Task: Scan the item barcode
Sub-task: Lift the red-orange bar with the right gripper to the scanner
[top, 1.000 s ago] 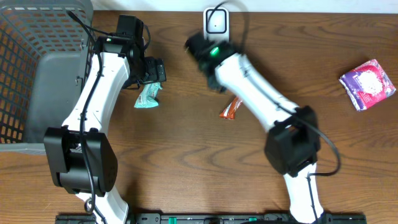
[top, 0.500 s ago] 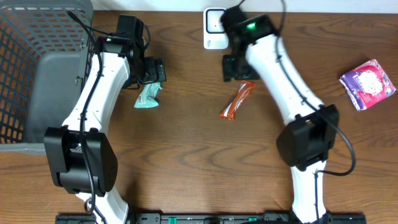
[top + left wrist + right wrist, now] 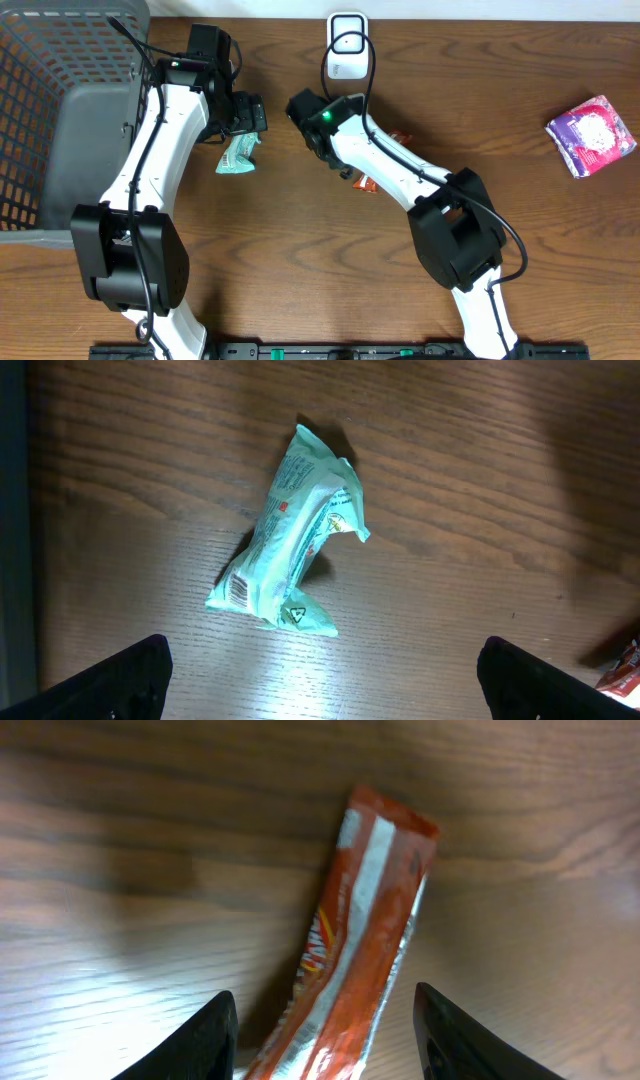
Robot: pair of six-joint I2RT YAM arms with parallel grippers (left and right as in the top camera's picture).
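An orange snack packet [image 3: 365, 930] lies flat on the wooden table. My right gripper [image 3: 325, 1050] is low over it, open, with one finger [image 3: 205, 1035] on each side and a gap to both. From overhead the right gripper [image 3: 352, 170] and its arm cover most of the orange packet [image 3: 364, 183]. A white barcode scanner [image 3: 347, 45] stands at the table's far edge. My left gripper [image 3: 325, 690] is wide open above a teal packet [image 3: 295, 535], holding nothing. Overhead, the left gripper [image 3: 242, 122] sits just behind the teal packet [image 3: 238, 155].
A grey mesh basket [image 3: 40, 60] fills the far left corner. A pink and purple packet [image 3: 592, 135] lies alone at the right side. The right arm's own cable loops over the table near its wrist.
The right arm swung from beside the scanner back left and down over the orange packet, and its jaws have narrowed. The left arm and teal packet have not moved.
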